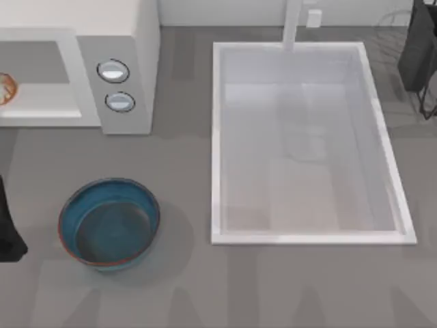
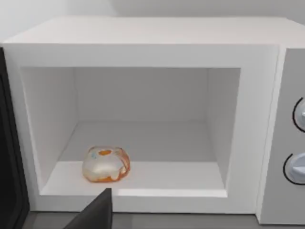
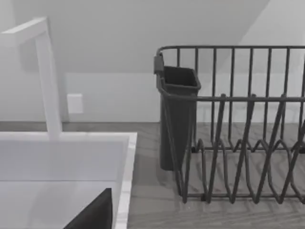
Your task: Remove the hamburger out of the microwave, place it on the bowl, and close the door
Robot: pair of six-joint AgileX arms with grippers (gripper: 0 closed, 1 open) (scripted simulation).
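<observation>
Sitting near the front edge of the microwave (image 2: 143, 43) cavity floor, toward its left side in the left wrist view, is one hamburger (image 2: 106, 164); from above it is cut off at the picture's left edge. One teal bowl (image 1: 109, 223) stands on the table in front of the microwave, well apart from the hamburger. Two round silver dials (image 1: 113, 71) sit on the panel; no writing can be read. The door (image 2: 9, 157) is a dark strip at the cavity's left, swung open. One white sink (image 1: 218, 143) with its faucet (image 3: 47, 76) lies right of the microwave, and one dark dish rack (image 3: 238, 124) with a cutlery cup (image 3: 176, 109) stands beside it. Whether either gripper is spread or pressed together, I cannot tell.
</observation>
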